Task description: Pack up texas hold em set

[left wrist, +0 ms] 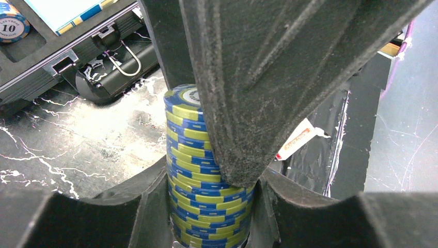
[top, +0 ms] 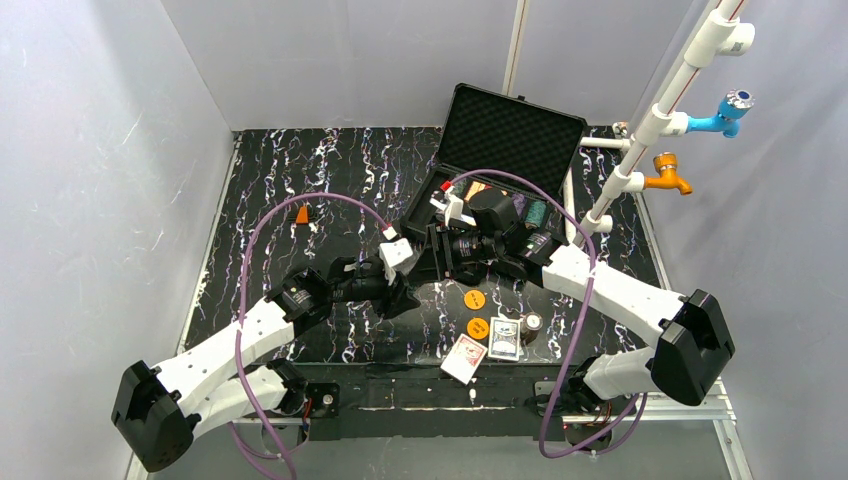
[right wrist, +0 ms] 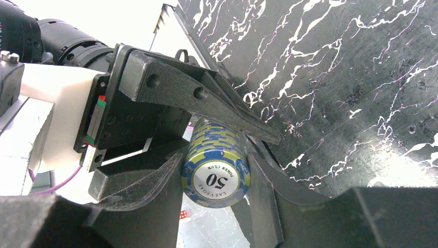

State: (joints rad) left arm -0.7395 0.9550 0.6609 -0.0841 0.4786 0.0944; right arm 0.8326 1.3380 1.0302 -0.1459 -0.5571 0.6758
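A stack of blue and yellow poker chips (left wrist: pixel 206 170) lies on its side above the table, its end chip marked 50 (right wrist: pixel 216 178). My left gripper (left wrist: pixel 209 206) is shut on it, one finger against each side. My right gripper (right wrist: pixel 217 206) is shut on the same stack from the opposite side, and one of its fingers (left wrist: pixel 258 93) crosses the stack in the left wrist view. The two grippers (top: pixel 420 262) (top: pixel 452 255) meet just in front of the open black case (top: pixel 510 125). Two orange discs (top: pixel 474 298) (top: pixel 478 327), a red deck (top: pixel 464 358) and a black-and-white deck (top: pixel 505 338) lie near the front edge.
The case's latched front edge (left wrist: pixel 62 59) is close on the left of the stack, with a chip marked 10 (left wrist: pixel 10 26) inside. A white pipe frame with taps (top: pixel 650 130) stands at the right. A small orange piece (top: pixel 302 214) lies at the left, and a stack of dark chips stands by the decks.
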